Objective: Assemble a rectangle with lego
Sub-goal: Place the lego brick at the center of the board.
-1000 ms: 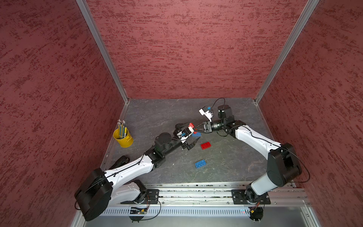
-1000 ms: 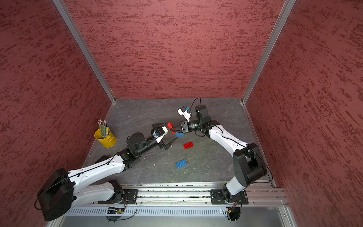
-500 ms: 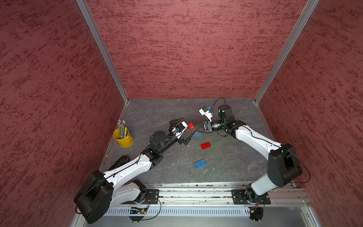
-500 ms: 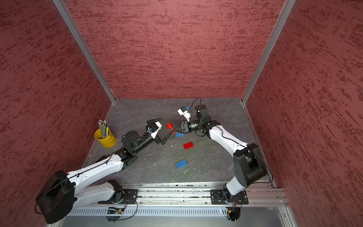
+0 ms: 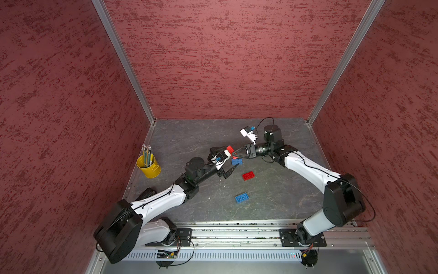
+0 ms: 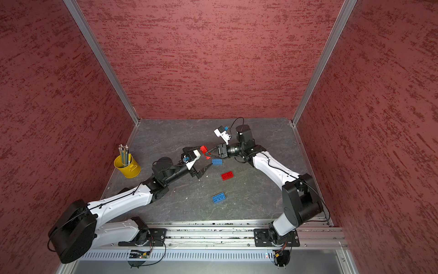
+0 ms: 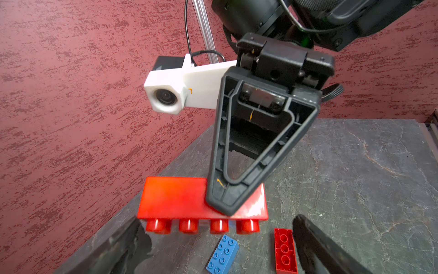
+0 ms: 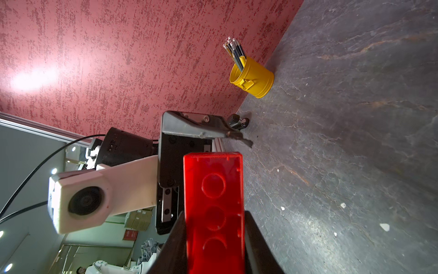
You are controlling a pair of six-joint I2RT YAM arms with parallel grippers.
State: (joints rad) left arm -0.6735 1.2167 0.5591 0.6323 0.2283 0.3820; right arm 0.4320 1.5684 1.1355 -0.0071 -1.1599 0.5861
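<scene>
In both top views you see the right gripper [image 5: 234, 156] [image 6: 208, 155] clamped on a small red studded plastic lego brick [image 5: 229, 149] [image 6: 203, 149], held above the grey stone-look tabletop [image 5: 272, 201] mid-scene. The brick's long axis carries on from the fingers toward the left gripper [image 5: 224, 159] [image 6: 198, 158], whose jaws stand wide apart just beside it. Three more bricks lie flat and apart on the table: a near blue brick [image 5: 237, 162] close under the grippers, a loose red brick [image 5: 248, 175], and a front blue brick [image 5: 241, 197] toward the rail. A yellow metal cup of pencils [image 5: 149, 166] stands by the left wall. The left wrist view gives you what those cannot: the held brick's smooth long side [image 7: 175, 197] and a row of four studs facing the table, with one right finger [image 7: 227, 199] over one end. Only the right wrist view shows you its hollow underside [image 8: 213, 208], with three round tubes, pinched between the two black fingers [image 8: 258, 249].
</scene>
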